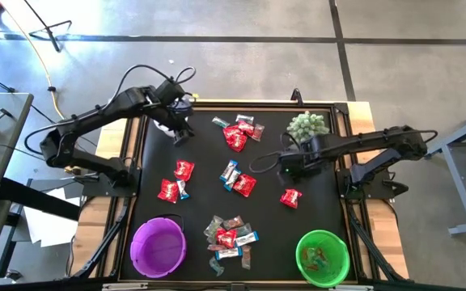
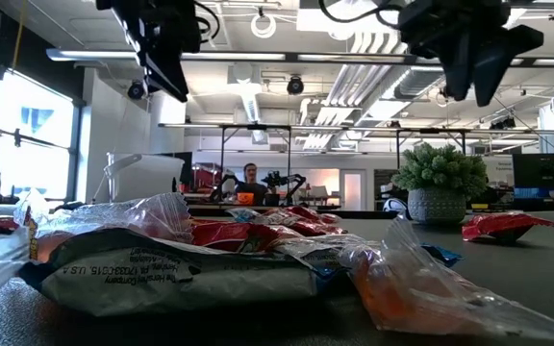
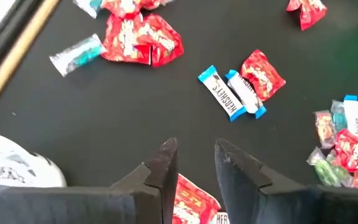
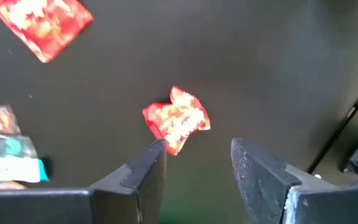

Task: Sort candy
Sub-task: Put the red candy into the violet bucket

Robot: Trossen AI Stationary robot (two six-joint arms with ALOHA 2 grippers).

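Progress: early; most candy [image 1: 235,136] lies loose across the black table mat [image 1: 201,202], in a cluster near its far edge, some in the middle, a heap between the bowls.
Done: green bowl [image 1: 323,257] at the near right corner holds a few pieces; purple bowl [image 1: 158,246] at the near left looks empty.
Left gripper [image 3: 194,163]: raised near the far left corner, fingers slightly apart, nothing between them.
Right gripper [image 4: 194,163]: raised by the right edge, jaws spread, empty, a red packet [image 4: 177,119] beneath.
Hidden: the green bowl's contents are too small to name.
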